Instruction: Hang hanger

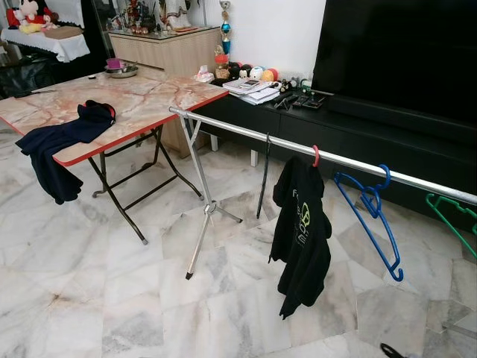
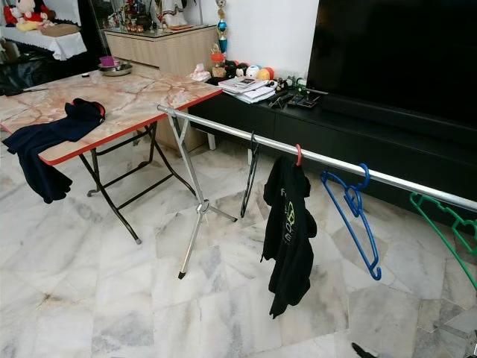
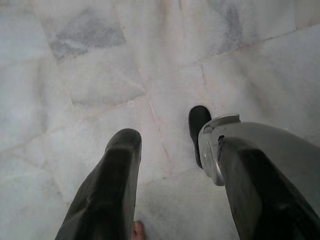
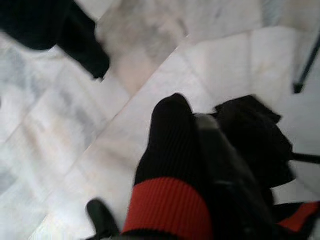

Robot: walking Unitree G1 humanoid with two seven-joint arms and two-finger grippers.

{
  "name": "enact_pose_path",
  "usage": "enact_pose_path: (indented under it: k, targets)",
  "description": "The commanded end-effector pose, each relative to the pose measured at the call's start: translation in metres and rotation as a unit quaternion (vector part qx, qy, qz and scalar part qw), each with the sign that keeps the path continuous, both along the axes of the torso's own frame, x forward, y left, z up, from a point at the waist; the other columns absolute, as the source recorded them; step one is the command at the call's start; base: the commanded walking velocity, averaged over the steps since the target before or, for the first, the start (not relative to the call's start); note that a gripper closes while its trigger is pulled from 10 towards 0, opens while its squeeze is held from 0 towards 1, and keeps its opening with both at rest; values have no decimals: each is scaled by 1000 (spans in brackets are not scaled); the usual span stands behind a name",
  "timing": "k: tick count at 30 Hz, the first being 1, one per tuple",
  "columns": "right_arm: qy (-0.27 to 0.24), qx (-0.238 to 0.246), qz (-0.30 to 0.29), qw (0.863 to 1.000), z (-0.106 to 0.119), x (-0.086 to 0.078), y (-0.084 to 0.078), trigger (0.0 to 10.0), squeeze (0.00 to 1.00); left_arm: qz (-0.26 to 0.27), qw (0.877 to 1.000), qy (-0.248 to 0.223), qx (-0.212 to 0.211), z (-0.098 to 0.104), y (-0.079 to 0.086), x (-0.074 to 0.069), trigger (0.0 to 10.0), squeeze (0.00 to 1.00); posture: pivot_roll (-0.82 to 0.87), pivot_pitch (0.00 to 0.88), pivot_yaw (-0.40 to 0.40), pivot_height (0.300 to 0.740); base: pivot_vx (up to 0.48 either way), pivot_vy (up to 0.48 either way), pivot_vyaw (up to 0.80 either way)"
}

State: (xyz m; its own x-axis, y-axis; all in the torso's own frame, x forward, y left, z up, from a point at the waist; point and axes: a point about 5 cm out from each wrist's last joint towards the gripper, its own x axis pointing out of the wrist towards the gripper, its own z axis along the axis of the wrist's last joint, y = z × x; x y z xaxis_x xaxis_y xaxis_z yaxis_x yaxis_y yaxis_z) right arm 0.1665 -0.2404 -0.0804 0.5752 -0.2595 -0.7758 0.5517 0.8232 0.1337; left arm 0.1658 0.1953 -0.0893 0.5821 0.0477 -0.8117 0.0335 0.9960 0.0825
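Two sets of jaws hung low over the marble floor [image 1: 89, 298]: the left gripper [image 3: 170, 170] spread wide and empty, the right gripper [image 4: 200, 165] wrapped in black-and-red cloth, its grip impossible to judge. Beyond, the rail [image 1: 246, 134] carried a black shirt [image 1: 299, 231] on a red hanger [image 1: 316, 155], apparently done. Another dark garment [image 1: 63, 145] draped the table's [image 1: 149, 97] near edge.

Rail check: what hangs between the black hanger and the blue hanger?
A black shirt on a red-hooked hanger hangs between the black hanger and blue hanger, in both eye views.
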Motion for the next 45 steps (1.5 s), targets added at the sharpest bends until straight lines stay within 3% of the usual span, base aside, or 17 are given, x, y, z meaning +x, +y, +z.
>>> enact_pose_path:
  k: [1,7,45]
  targets:
    - [-5,-5,6,1000,1,2,-2,10000,0,-7,1000,4,7,-1,2,-4,10000,0,83,0,26,740,0,0,0]
    - [-14,-9,-22,1000,5,2,-13,10000,0,-17,1000,9,8,-2,1,-5,10000,0,46,0,37,740,0,0,0]
    - [-15,-8,-10,1000,5,3,-12,10000,0,-16,1000,9,7,-3,1,-7,10000,0,42,0,36,740,0,0,0]
